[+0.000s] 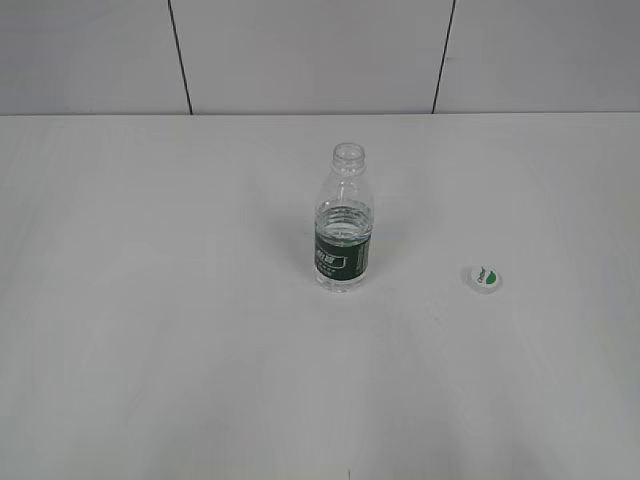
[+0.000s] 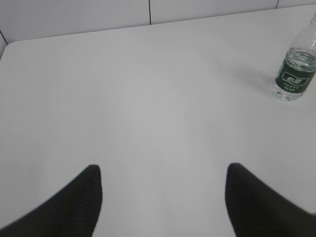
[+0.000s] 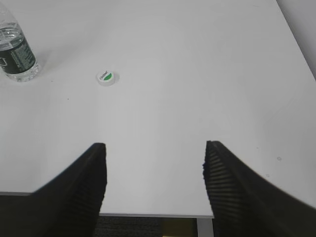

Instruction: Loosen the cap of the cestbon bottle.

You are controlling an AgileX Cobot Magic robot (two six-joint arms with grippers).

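Note:
The cestbon bottle stands upright at the table's middle, clear with a dark green label band, its neck open with no cap on it. It also shows in the left wrist view and the right wrist view. The cap, green and white on top, lies flat on the table to the bottle's right; it also shows in the right wrist view. My left gripper is open and empty, well short of the bottle. My right gripper is open and empty over the table's near edge. Neither gripper shows in the exterior view.
The white table runs back to a grey panelled wall. Its near edge shows below my right gripper, with dark floor beyond it.

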